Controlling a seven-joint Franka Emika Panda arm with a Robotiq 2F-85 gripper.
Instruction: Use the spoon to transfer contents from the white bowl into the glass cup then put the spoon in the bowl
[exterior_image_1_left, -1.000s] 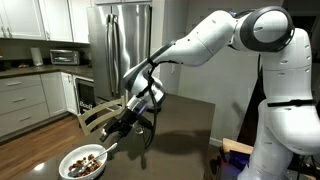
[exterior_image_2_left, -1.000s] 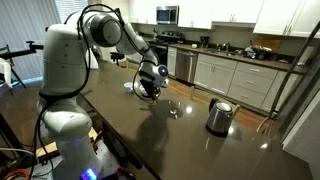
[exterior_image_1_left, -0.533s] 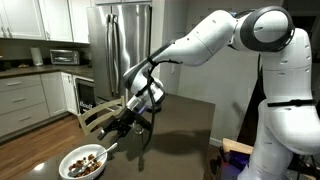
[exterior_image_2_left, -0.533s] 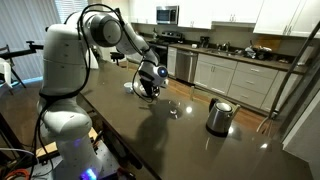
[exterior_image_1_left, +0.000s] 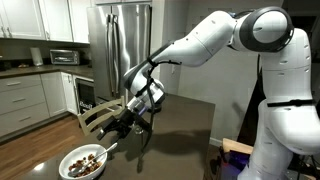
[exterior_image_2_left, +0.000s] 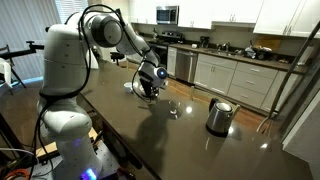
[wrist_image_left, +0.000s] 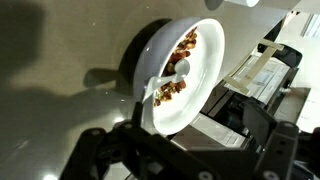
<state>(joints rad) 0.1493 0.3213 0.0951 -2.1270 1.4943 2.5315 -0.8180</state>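
Observation:
The white bowl (exterior_image_1_left: 83, 163) (wrist_image_left: 195, 95) sits on the dark table and holds brown contents (exterior_image_1_left: 85, 159) (wrist_image_left: 182, 62). The spoon (wrist_image_left: 167, 80) lies in it, its handle (exterior_image_1_left: 108, 150) sticking out over the rim toward my gripper. My gripper (exterior_image_1_left: 124, 126) (exterior_image_2_left: 148, 89) (wrist_image_left: 190, 152) hovers just above and beside the bowl, open, with nothing between its fingers. The glass cup (exterior_image_2_left: 175, 108) stands on the table a short way from the gripper. In that exterior view the gripper hides little of the bowl.
A steel kettle (exterior_image_2_left: 219, 116) with a black handle stands beyond the glass cup. A wooden chair (exterior_image_1_left: 100, 114) sits at the table edge near the bowl. Kitchen counters (exterior_image_2_left: 235, 62) and a fridge (exterior_image_1_left: 125, 45) line the background.

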